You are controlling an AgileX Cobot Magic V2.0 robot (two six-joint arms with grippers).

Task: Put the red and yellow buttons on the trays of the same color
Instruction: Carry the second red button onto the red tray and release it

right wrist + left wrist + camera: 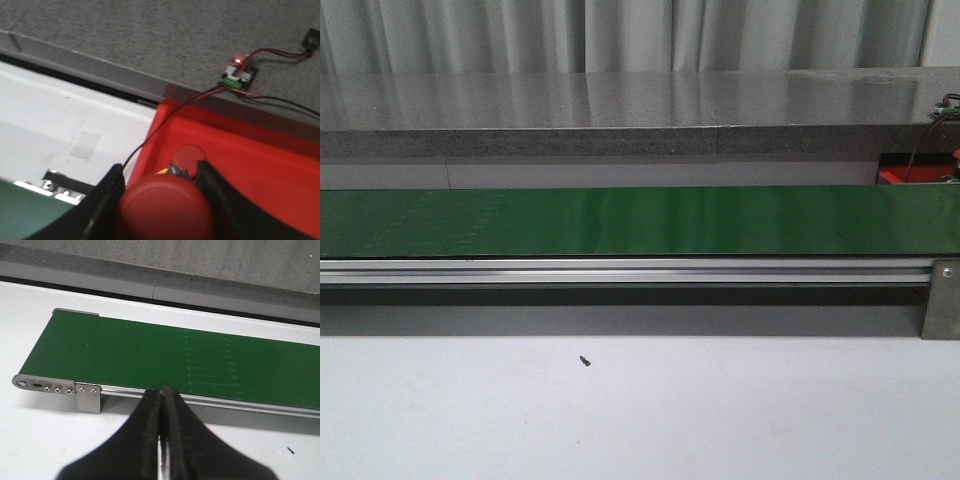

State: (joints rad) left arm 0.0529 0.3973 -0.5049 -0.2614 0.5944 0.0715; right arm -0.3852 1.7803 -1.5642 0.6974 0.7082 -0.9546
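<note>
A round red plastic button (162, 207) is pinched between the right gripper's (160, 200) black fingers, held above the red plastic tray (260, 165). The left gripper (163, 432) is pressed together, empty, near the long green conveyor belt (150, 357).

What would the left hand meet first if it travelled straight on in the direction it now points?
Most likely the aluminium side rail of the conveyor, then the green belt just beyond it. The closed left hand points toward that edge, though its height above the rail is hard to judge from this view.
</note>
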